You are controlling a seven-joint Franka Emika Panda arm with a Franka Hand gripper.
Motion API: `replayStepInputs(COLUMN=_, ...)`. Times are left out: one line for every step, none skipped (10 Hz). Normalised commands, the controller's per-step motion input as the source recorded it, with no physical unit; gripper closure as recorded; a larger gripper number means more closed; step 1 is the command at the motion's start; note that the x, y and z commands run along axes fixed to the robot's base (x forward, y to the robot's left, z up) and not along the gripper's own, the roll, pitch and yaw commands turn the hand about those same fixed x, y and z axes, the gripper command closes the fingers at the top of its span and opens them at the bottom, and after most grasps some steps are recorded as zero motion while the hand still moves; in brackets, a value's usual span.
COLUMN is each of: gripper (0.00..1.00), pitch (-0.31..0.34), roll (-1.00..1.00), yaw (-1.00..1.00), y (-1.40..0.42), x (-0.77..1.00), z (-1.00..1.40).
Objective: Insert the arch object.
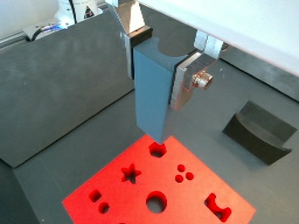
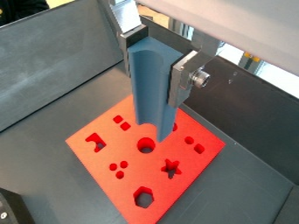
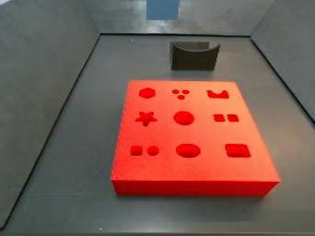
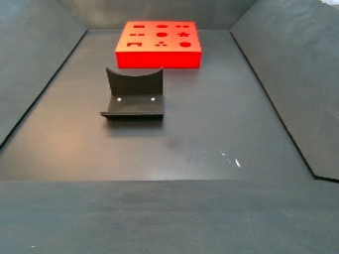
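Note:
My gripper [image 1: 158, 74] is shut on the arch object [image 1: 155, 96], a tall narrow grey-blue block with a rounded notch at its upper end. Both wrist views show it upright between the fingers [image 2: 158, 66], gripped near its top. Its lower end [image 2: 153, 109] hangs above the red board [image 1: 117, 197], apart from it. The board [image 2: 193, 162] lies flat on the floor with several shaped cut-outs. In a side view only the block's lower end [image 3: 161, 9] shows at the top edge, high above the board [image 3: 167, 134]. The board also shows far off in a side view [image 4: 159, 55].
The dark fixture [image 3: 193, 55], with a U-shaped dip in its top, stands on the floor beyond the board; it also shows in a side view [image 4: 134, 94] and a wrist view [image 1: 260, 129]. Grey walls [image 1: 59, 87] enclose the floor.

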Motion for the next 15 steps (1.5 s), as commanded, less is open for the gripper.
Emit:
replayStepInputs(gripper=1.00, pitch=-0.039, roll=0.00, yaw=0.00, y=0.00, x=0.20, z=-0.31)
replayStepInputs(gripper=1.00, pitch=-0.063, roll=0.02, yaw=0.00, y=0.00, x=0.46, z=-0.65)
replayStepInputs(gripper=1.00, pitch=-0.106, roll=0.07, yaw=0.00, y=0.00, x=0.59, z=-0.80)
replayStepInputs(gripper=1.00, pitch=-0.094, roll=0.09, yaw=0.00, y=0.00, x=0.75, z=-0.81)
replayStepInputs(gripper=1.00, pitch=-0.074, roll=0.13, yaw=0.00, y=0.00, x=0.84, z=-0.73)
replayStepInputs(gripper=1.00, pitch=0.000, roll=0.21, yaw=0.00, y=0.00, x=0.91, z=-0.62)
replayStepInputs(gripper=1.00, pitch=0.000, roll=0.24, yaw=0.00, y=0.00, x=0.94, z=-0.55)
replayStepInputs(gripper=1.00, pitch=0.000, roll=0.23, yaw=0.00, y=0.00, x=1.00, z=-0.50)
replayStepInputs(gripper=1.00, pitch=0.000, roll=0.16, yaw=0.00, y=0.00, x=1.00, z=-0.44)
replayStepInputs(gripper=1.00, pitch=0.000, roll=0.09, yaw=-0.03, y=0.02, x=1.00, z=-0.41)
replayStepInputs(gripper=1.00, pitch=-0.020, roll=0.05, yaw=-0.04, y=0.08, x=1.00, z=-0.38)
replayStepInputs(gripper=1.00, pitch=-0.041, roll=0.02, yaw=-0.02, y=0.13, x=1.00, z=-0.33)
replayStepInputs(gripper=1.00, pitch=-0.054, roll=0.01, yaw=0.00, y=0.18, x=1.00, z=-0.29)
replayStepInputs(gripper=1.00, pitch=-0.056, roll=0.00, yaw=-0.03, y=0.18, x=1.00, z=-0.34)
replayStepInputs(gripper=1.00, pitch=-0.063, roll=0.00, yaw=-0.03, y=0.16, x=1.00, z=-0.31)
